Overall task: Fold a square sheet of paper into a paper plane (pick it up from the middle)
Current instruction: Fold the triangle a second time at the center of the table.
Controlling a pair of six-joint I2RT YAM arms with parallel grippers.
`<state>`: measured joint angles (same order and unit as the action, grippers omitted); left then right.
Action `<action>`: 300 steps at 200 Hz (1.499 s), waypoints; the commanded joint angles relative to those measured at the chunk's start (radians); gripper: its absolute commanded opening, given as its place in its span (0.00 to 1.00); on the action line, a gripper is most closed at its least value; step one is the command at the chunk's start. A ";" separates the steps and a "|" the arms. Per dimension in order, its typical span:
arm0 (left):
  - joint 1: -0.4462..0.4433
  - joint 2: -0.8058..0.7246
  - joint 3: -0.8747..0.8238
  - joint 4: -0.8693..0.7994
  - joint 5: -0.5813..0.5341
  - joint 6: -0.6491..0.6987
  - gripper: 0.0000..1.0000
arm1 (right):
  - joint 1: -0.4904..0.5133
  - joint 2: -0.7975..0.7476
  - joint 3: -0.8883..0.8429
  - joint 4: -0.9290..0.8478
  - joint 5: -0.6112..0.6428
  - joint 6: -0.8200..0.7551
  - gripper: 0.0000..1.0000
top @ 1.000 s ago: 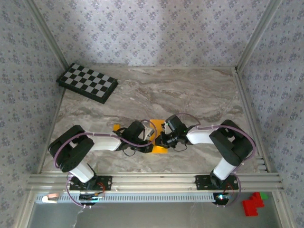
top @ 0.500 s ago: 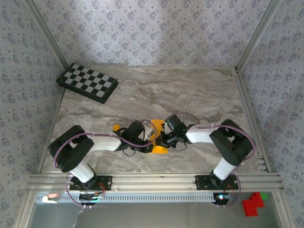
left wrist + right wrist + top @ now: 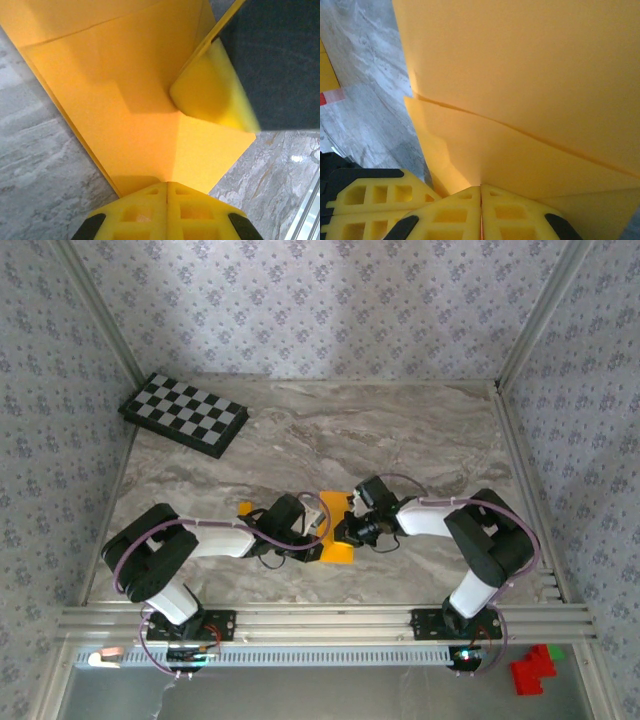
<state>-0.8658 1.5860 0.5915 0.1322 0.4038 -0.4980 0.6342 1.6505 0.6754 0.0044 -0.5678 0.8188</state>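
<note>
Square sheet of paper (image 3: 338,553) is lying creased near the middle of the table's (image 3: 400,440) near edge, between the two arms. Left tool (image 3: 167,186) is pinching the sheet's edge, its pads pressed together. Right tool (image 3: 481,189) is clamping the sheet from the opposite side, jaws closed, holding a flap tilted up off the table.

the paper (image 3: 340,552) is orange-yellow, the table (image 3: 400,430) grey marble, the board (image 3: 185,414) black-and-white checkered.
</note>
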 commanded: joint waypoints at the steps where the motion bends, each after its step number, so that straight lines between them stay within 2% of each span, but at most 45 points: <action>1: 0.005 0.058 -0.051 -0.175 -0.082 0.027 0.00 | -0.041 0.021 0.000 -0.091 0.096 -0.034 0.09; 149: 0.001 0.055 -0.048 -0.186 -0.076 0.026 0.00 | -0.240 0.046 0.020 -0.170 0.077 -0.152 0.09; 205: -0.028 0.026 -0.006 -0.185 -0.069 -0.008 0.00 | -0.330 -0.047 0.063 -0.252 0.057 -0.226 0.09; 235: -0.035 -0.015 0.042 -0.175 -0.070 -0.059 0.02 | -0.295 -0.181 0.068 -0.329 0.134 -0.266 0.11; 277: -0.029 -0.087 0.125 -0.184 -0.128 -0.100 0.19 | -0.189 -0.351 0.025 -0.413 0.285 -0.261 0.19; 300: 0.009 -0.082 0.153 -0.174 -0.134 -0.110 0.21 | -0.116 -0.413 0.011 -0.453 0.371 -0.247 0.24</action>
<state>-0.8864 1.5249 0.6899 -0.0235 0.3008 -0.5869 0.4580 1.2907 0.7116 -0.3485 -0.3298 0.5735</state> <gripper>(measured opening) 0.207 0.218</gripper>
